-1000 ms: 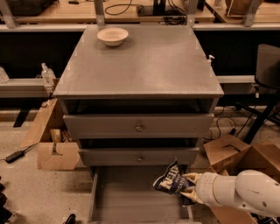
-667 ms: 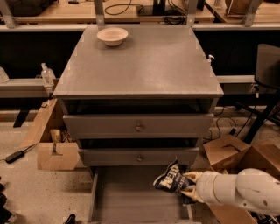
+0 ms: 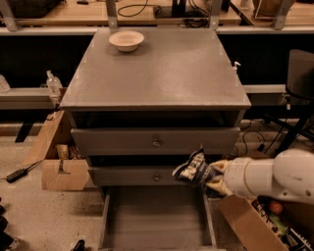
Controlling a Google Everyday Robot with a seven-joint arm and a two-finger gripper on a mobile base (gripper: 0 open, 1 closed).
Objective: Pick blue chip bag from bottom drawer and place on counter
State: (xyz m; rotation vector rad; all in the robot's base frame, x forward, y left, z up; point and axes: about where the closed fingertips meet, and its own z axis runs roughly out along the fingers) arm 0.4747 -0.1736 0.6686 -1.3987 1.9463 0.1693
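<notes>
- Nearest to us, the bottom drawer (image 3: 156, 218) is pulled out. We see its plain grey floor and thin side walls, and its front edge is cut off by the lower border.
- At the lower right there's an open cardboard box (image 3: 244, 226) with small colourful things inside it. We can't make out what they are.
- Just above the drawer's right wall, the gripper (image 3: 212, 177) comes in from the right on its white arm (image 3: 272, 177). Its pale fingers are clamped on the blue chip bag (image 3: 192, 168).
- The bag is up off the drawer floor, tilted, in front of the right end of the lower knobbed drawer (image 3: 140, 175). It has white lettering, but we can't read it.
- On the floor to the left, another cardboard box (image 3: 64, 172) stands open. Its contents are hard to make out.
- Above that comes the upper knobbed drawer (image 3: 155, 142), which is closed.
- Then the counter (image 3: 162, 78), with a pale bowl (image 3: 126, 40) at its far left corner. We can't tell what is inside it.
- Left of the cabinet there's a clear bottle (image 3: 53, 83).
- At the back, a wooden bench (image 3: 64, 11) with cables on it is cut off at the top.
</notes>
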